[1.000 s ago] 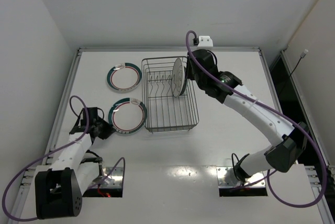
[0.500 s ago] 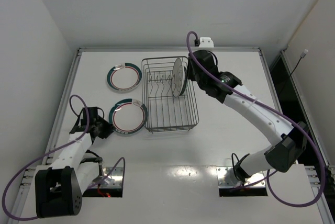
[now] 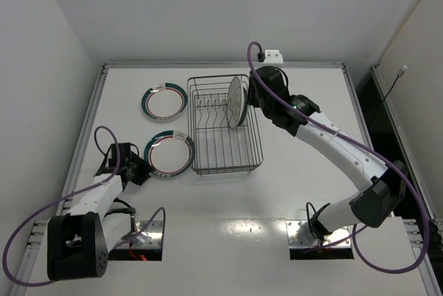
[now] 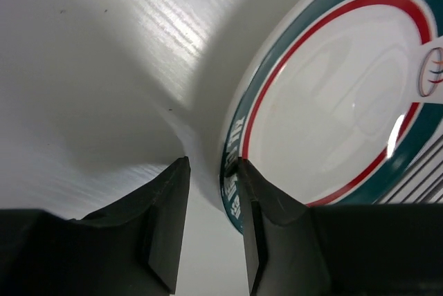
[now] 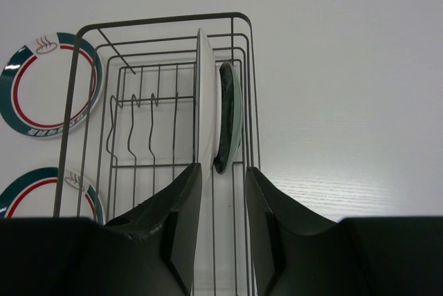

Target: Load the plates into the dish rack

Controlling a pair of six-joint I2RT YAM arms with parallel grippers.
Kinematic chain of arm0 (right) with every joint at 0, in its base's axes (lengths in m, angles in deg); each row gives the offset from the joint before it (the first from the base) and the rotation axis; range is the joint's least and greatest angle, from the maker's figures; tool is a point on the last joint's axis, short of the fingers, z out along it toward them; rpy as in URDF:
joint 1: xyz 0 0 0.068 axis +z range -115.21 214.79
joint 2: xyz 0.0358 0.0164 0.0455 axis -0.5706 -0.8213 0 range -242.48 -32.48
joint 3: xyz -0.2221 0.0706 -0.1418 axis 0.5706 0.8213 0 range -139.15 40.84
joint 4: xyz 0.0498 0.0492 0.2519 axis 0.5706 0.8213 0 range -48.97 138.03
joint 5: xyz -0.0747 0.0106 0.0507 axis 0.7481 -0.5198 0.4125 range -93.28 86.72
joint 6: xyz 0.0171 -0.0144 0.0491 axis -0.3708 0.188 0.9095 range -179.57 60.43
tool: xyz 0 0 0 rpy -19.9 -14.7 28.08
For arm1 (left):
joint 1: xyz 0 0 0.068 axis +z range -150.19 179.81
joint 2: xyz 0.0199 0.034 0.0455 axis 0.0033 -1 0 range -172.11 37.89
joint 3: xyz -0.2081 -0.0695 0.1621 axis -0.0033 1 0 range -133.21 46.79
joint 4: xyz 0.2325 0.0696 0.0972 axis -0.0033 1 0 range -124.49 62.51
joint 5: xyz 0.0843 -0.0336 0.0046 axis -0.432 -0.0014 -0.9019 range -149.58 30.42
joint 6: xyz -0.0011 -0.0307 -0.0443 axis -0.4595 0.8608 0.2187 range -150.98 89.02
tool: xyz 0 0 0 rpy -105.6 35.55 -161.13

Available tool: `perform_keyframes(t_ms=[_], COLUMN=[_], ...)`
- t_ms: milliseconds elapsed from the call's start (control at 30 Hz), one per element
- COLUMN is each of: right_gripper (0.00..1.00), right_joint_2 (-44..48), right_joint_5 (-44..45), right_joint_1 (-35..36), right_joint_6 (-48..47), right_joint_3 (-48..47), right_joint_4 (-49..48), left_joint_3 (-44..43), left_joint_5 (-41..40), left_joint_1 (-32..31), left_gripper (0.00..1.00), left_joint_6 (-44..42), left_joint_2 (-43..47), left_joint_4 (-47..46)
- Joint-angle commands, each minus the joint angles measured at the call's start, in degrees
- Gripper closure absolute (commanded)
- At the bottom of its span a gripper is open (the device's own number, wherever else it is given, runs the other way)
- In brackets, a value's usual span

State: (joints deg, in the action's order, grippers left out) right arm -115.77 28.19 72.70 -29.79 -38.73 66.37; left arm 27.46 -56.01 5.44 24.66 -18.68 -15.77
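White tabletop (image 3: 228, 206) holds a banded plate (image 4: 325, 102) left of the dish rack (image 3: 228, 169), its rim just right of the left gripper (image 4: 208, 166), fingers slightly spread. Right gripper (image 5: 221, 171), spread, is clear of the racked white plate (image 5: 203, 102).

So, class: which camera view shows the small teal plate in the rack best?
Right wrist view: the small teal plate stands upright beside the white plate in the dish rack, unobstructed. Top external shows only a dark sliver of it; left wrist shows none.
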Motion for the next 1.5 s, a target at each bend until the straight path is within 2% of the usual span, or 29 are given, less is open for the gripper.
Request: perform_keyframes(t_ms=[0,67,133,200,267,367,600,733,833,867,900,933,967,1000,1033,1067,1100,1133,1200,1233,1300,1467], right_gripper=[0.71,0.71,0.71,0.71,0.71,0.71,0.71,0.71,0.71,0.68,0.67,0.63,0.54,0.51,0.49,0.47,0.42,0.41,0.40,0.40,0.38,0.37], right_joint_2=[1.55,1.55,1.55,1.55,1.55,1.55,2.16,2.77,3.47,3.48,3.48,3.48,3.48,2.44,1.56,0.59,-0.38,-2.65,-5.21,-7.48,-9.60,-13.65], right_joint_5=[-0.09,-0.61,-0.61,-1.14,-1.14,-1.67,-3.42,-6.84,-12.81,-17.44,-20.27,-27.00,-31.16,-35.98,-46.30,-51.28,-59.42,-62.81,-69.04,-70.12,-72.32,-73.47], right_joint_1=[-0.73,-0.73,-1.26,-1.26,-1.78,-1.79,-1.79,-1.79,-3.27,-3.80,-5.03,-5.82,-6.79,-9.06,-10.13,-11.09,-12.50,-13.03,-13.56,-13.57,-14.09,-13.48], right_joint_6=[0.72,0.72,0.72,0.72,0.72,0.72,1.25,1.77,2.47,2.48,3.26,4.66,5.98,7.56,11.66,14.40,17.65,24.55,31.27,36.87,41.04,42.99], right_joint_3=[0.73,0.73,0.73,0.73,1.26,1.26,1.26,1.78,3.71,4.59,6.34,7.14,7.93,9.51,10.48,11.71,14.24,15.66,19.34,20.41,22.70,22.70], right_joint_4=[-2.76,-2.76,-2.76,-2.76,-2.76,-2.76,-3.28,-5.21,-8.98,-10.47,-13.97,-15.83,-20.20,-23.03,-26.54,-30.58,-40.10,-45.42,-55.70,-64.19,-73.45,-75.35], left_joint_3=[1.75,1.75,2.28,1.76,0.19,-2.89,-13.96,-24.15,-30.57,-33.46,-34.79,-37.24,-38.23,-39.02,-39.64,-39.64,-39.64,-39.03,-36.05,-34.99,-32.44,-29.89], left_joint_5=[0.73,1.96,2.57,2.58,1.97,0.30,-4.01,-6.74,-10.42,-11.04,-11.04,-11.04,-8.61,-6.84,-4.74,-2.28,2.62,5.28,13.16,15.04,18.90,23.49], left_joint_1=[0.44,0.44,0.44,0.44,0.44,0.44,0.44,0.44,0.44,0.44,0.44,0.44,0.44,0.44,0.44,0.44,0.44,-0.09,-0.09,-0.70,-1.32,-3.34], left_gripper=[0.69,0.72,0.80,0.94,1.00,1.00,1.00,1.00,1.00,1.00,1.00,1.00,1.00,1.00,1.00,1.00,1.00,1.00,1.00,1.00,1.00,1.00], left_joint_6=[0.53,1.05,1.05,0.53,-0.26,-1.50,-2.02,-3.78,-5.28,-5.80,-5.80,-5.80,-6.32,-6.33,-6.33,-6.33,-6.33,-5.72,-5.10,-4.32,-3.43,-1.68], left_joint_2=[-2.39,-4.41,-5.56,-6.27,-6.27,-3.81,9.88,8.86,7.63,6.84,6.83,5.87,5.86,4.99,4.29,4.28,3.67,3.67,3.67,3.67,3.67,4.19], left_joint_4=[-5.43,-6.67,-8.00,-8.61,-6.51,-2.30,8.86,13.97,15.46,15.99,16.00,16.00,16.00,15.47,13.99,12.93,11.79,8.38,4.41,1.00,-1.66,-7.03])
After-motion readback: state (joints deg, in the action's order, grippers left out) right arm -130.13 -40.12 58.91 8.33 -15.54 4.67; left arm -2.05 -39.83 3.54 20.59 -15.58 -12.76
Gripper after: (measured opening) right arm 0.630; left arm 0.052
